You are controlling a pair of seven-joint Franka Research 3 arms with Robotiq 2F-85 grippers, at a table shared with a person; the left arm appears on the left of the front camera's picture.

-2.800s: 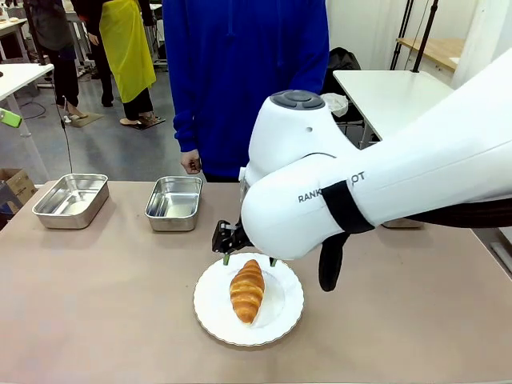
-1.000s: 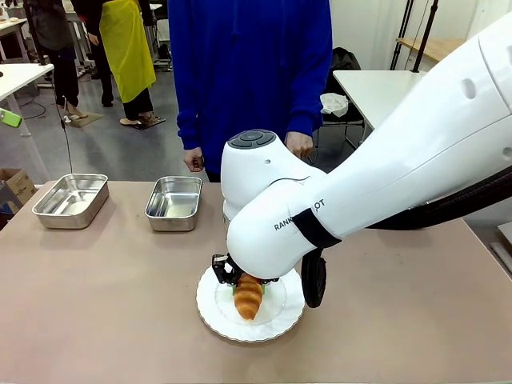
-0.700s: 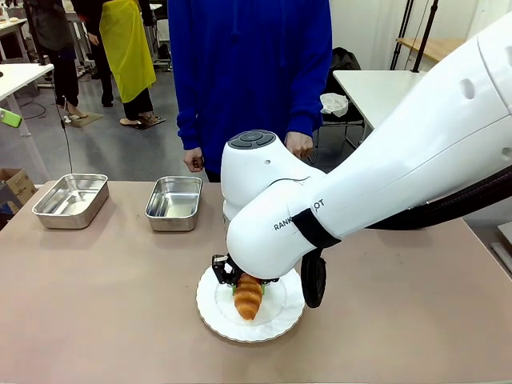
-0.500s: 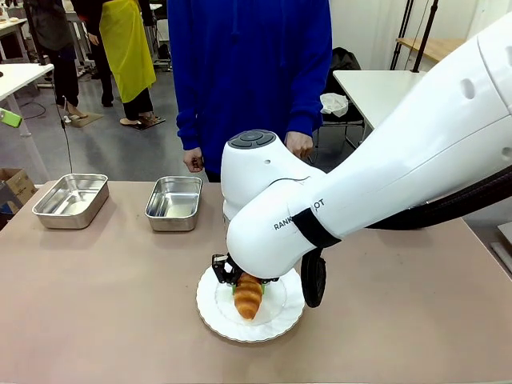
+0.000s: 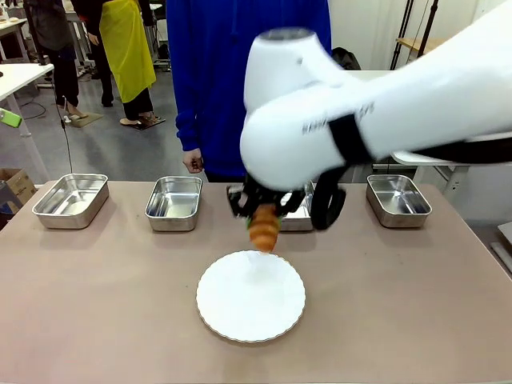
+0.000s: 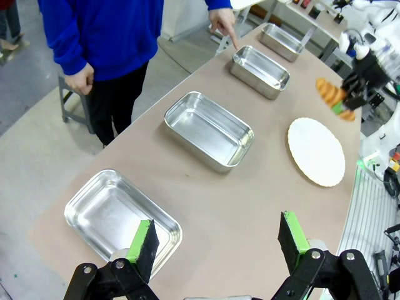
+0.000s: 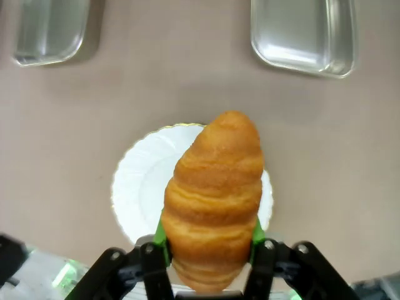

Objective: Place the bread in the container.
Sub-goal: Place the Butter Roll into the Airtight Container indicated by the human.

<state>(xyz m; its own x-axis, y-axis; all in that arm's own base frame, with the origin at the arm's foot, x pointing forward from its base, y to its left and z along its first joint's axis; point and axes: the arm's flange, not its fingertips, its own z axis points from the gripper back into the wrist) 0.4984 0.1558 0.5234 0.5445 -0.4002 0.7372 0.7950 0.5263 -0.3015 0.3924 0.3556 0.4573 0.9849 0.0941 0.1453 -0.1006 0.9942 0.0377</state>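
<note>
The golden-brown croissant (image 5: 263, 230) hangs in the air above the far edge of the white plate (image 5: 250, 298), with my right gripper (image 5: 262, 216) shut on it. In the right wrist view the croissant (image 7: 214, 190) sits between the green pads (image 7: 255, 230), over the plate (image 7: 134, 187). Four steel pans stand in a row along the far side. One pan (image 5: 300, 218) lies just behind the held croissant. In the left wrist view the person's finger (image 6: 229, 36) points at that pan (image 6: 259, 70). My left gripper (image 6: 219, 239) is open and high above the table's left end.
The other pans stand at far left (image 5: 70, 200), left of centre (image 5: 174, 202) and far right (image 5: 398, 200). A person in a blue top (image 5: 240, 72) stands at the far edge of the table. The right arm's white body (image 5: 384, 104) spans the right half of the front view.
My right gripper has lifted the croissant off the plate and carried it up and toward the far pans. The plate is now bare.
</note>
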